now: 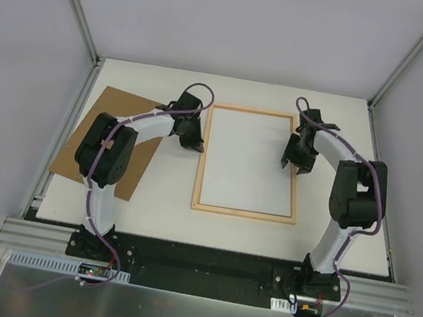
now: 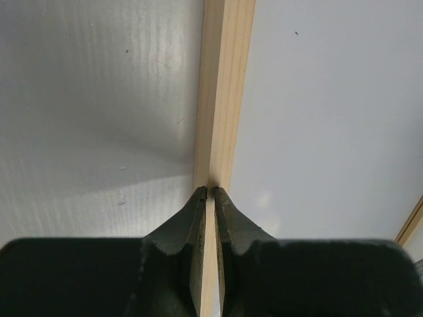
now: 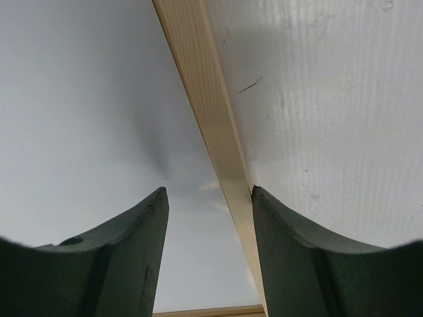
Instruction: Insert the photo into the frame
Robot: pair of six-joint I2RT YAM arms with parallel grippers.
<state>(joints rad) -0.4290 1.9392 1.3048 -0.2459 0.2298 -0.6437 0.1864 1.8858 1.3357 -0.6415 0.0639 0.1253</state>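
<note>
The frame point(image 1: 243, 212), of narrow light wood strips, lies flat in the middle of the table. A smooth white sheet point(image 1: 249, 160) fills it; no printed picture shows, so it may be the photo's white reverse, though I cannot tell for sure. My left gripper point(image 1: 191, 144) is at the frame's left strip. In the left wrist view it point(image 2: 210, 190) is shut, tips down on the strip point(image 2: 228, 79). My right gripper point(image 1: 294, 164) is open. In the right wrist view it point(image 3: 208, 191) straddles the right strip point(image 3: 198, 72), one finger at the outer edge and one over the sheet point(image 3: 79, 99).
A plain brown backing board point(image 1: 97, 121) lies at the left of the table, partly under my left arm. White walls with metal posts close in the back and both sides. The frame's near strip point(image 3: 205, 310) shows at the bottom of the right wrist view.
</note>
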